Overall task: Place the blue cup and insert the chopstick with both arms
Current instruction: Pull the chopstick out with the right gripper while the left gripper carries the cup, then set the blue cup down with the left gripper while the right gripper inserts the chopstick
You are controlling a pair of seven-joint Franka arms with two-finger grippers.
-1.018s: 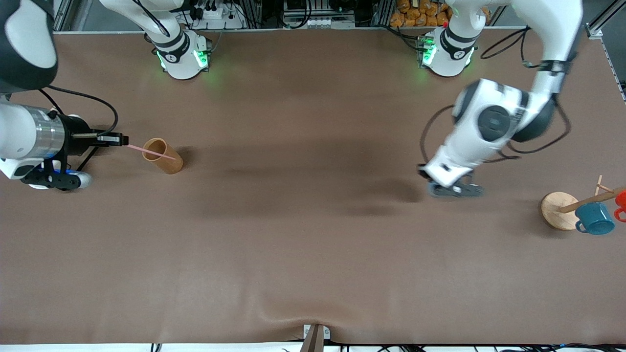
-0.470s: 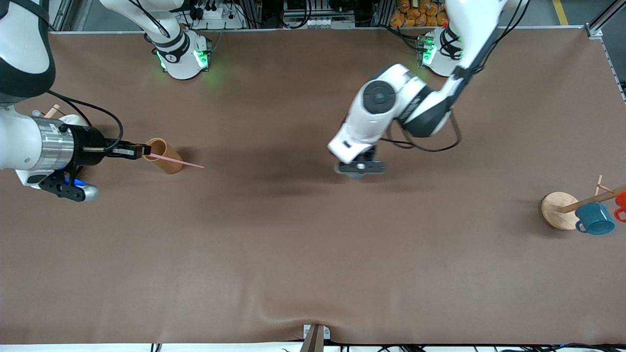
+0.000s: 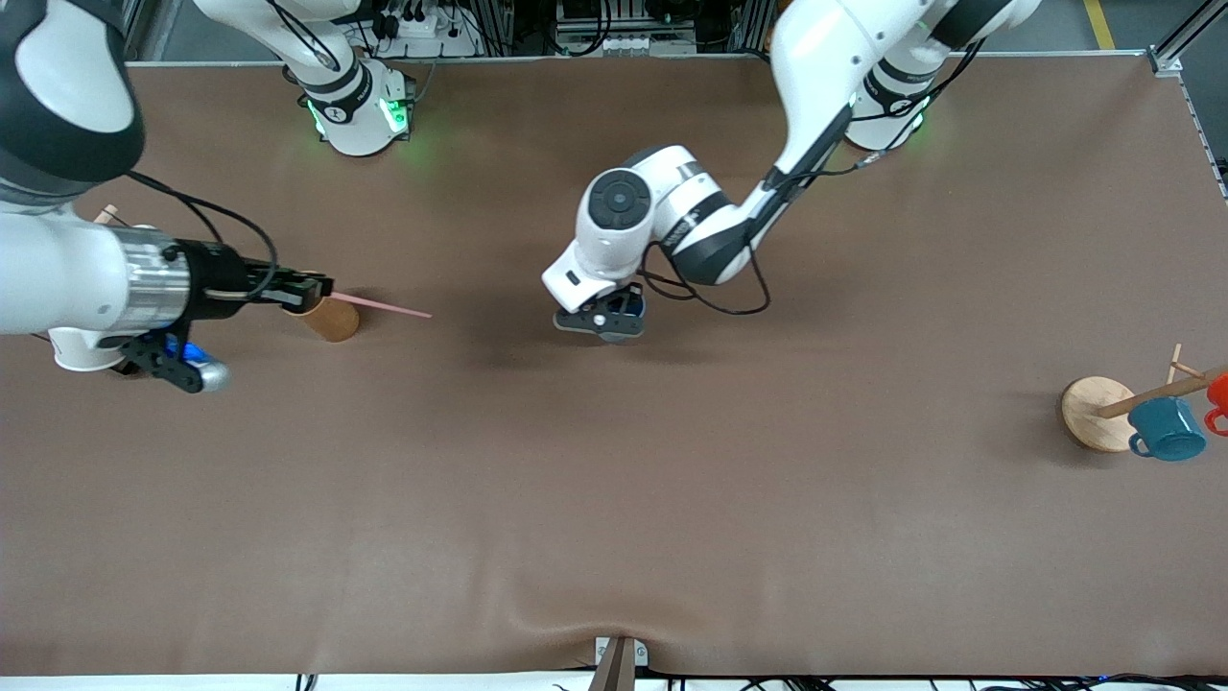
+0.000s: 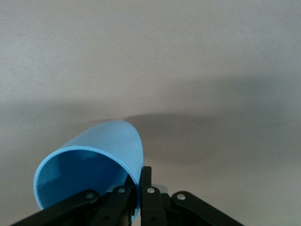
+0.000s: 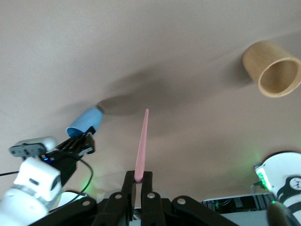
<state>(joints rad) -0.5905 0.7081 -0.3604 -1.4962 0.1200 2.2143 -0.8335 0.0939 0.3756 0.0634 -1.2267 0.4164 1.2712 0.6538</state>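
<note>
Left end effector (image 3: 614, 312) up in the air over the middle of the surface (image 3: 614, 499), clamped on the rim of the blue cup (image 4: 89, 172), cup tilted in the grip. Right end effector (image 3: 312, 287) hanging over the brown cup (image 3: 331, 319) toward the right arm's end, pinched tight on the thick end of the chopstick (image 3: 379, 306), stick slanting steeply down, tip aimed at the left arm. Teal mug (image 3: 1166, 429) on a wooden rack (image 3: 1096, 413) at the left arm's end.
</note>
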